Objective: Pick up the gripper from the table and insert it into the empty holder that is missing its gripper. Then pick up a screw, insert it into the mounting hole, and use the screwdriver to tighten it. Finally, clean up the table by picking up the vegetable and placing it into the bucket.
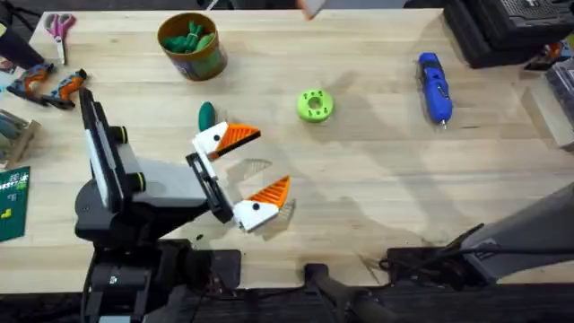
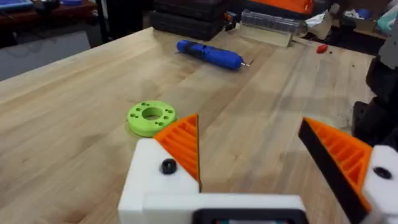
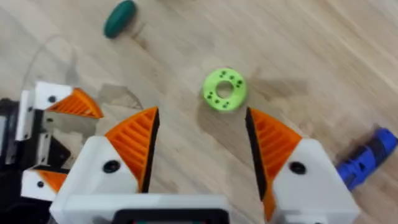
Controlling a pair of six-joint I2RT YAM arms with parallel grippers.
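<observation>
The vegetable [image 1: 206, 115] lies on the table [image 1: 377, 206] in its left half, between the bucket [image 1: 191, 45] and the left gripper [image 1: 269, 160]. Its long axis runs roughly from the near edge toward the far edge, tilted a little. It sits just beside the farther white finger block of the left gripper, on the far-left side of it, apparently not touching.

The left gripper points toward the right edge with its fingers spread wide and nothing between them. So the pod is beside and slightly behind the fingertips, not in front of them. The bucket stands near the far edge, beyond the pod and a little to the left, with green pieces already in it.

The right gripper [image 3: 200, 134] looks down on the middle of the table, its fingers also wide apart and holding nothing. From there the pod [image 3: 119, 18] is well off, past the green ring [image 3: 224, 90], with the left gripper off to the side.

All four white blocks appear to carry orange fingers. The screwdriver [image 1: 434, 85] lies by itself toward the far right corner. I judge the clean-up to be the step in hand. The left arm is clearly nearer; it would have to pull back and turn toward the far-left corner, closing across the pod's short width.
</observation>
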